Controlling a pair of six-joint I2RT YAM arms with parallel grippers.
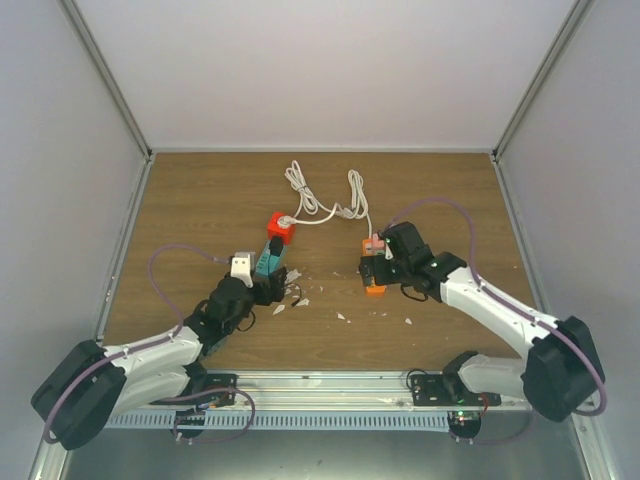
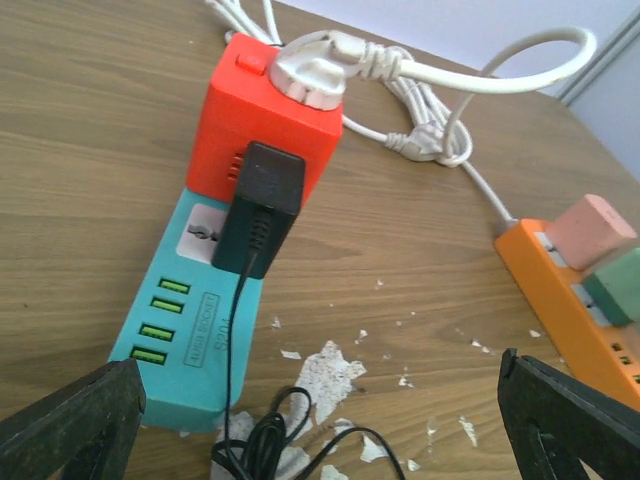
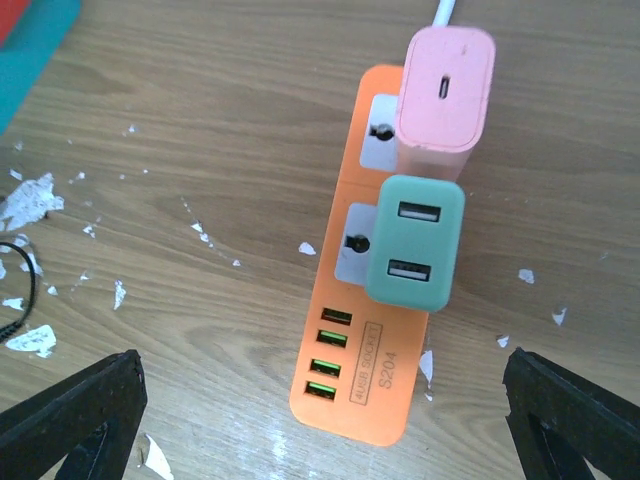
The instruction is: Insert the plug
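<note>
A black plug (image 2: 260, 205) with a black cord sits in a socket of the teal power strip (image 2: 175, 330), against a red cube adapter (image 2: 265, 120) that carries a white round plug (image 2: 312, 70). My left gripper (image 2: 320, 430) is open and empty, just short of the strip's near end, its fingers (image 2: 70, 420) spread wide over the coiled black cord (image 2: 250, 440). An orange power strip (image 3: 370, 370) holds a pink charger (image 3: 445, 90) and a green charger (image 3: 415, 240). My right gripper (image 3: 320, 400) is open and empty above its USB end.
A white cable (image 1: 325, 200) loops at the back between the teal strip (image 1: 268, 258) and the orange strip (image 1: 374, 285). White flecks of chipped surface lie between the strips. A small white block (image 1: 241, 265) sits on the left wrist. Grey walls enclose the wooden table (image 1: 450, 190).
</note>
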